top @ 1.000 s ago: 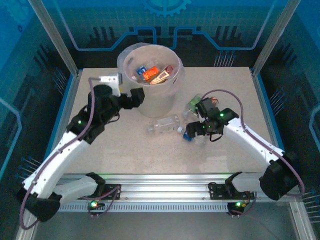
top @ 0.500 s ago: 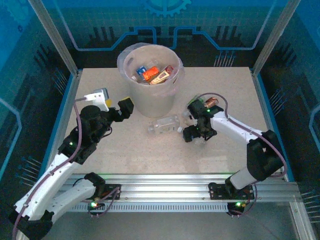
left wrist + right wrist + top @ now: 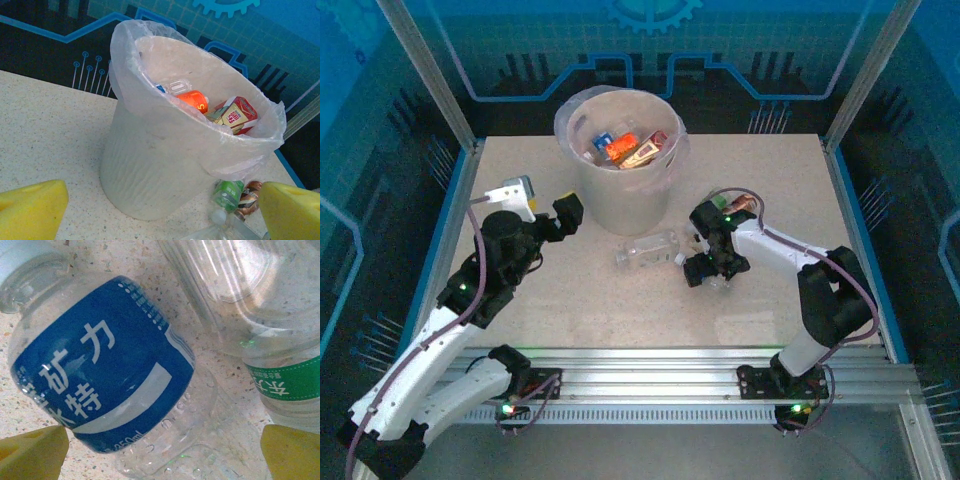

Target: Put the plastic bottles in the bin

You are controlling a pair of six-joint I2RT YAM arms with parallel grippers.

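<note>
Several plastic bottles (image 3: 620, 148) beside the bin (image 3: 620, 208)

Top external: high behind the arms, down on the whole counter (image 3: 600, 310).
Left wrist: low, near, facing the bin (image 3: 150, 170).
Right wrist: close-up down onto bottles (image 3: 100, 365).
Shared: bin, top and left wrist.

The left arm (image 3: 450, 310) stretches forward and inward from its base, elbow bent. The left gripper (image 3: 567, 212) points ahead, jaws spread wide, with its 2 yellow pads (image 3: 30, 207) far apart. The right arm (image 3: 780, 250) folds sharply at the elbow. The right gripper (image 3: 704, 270) points downward, jaws also wide apart.
</note>
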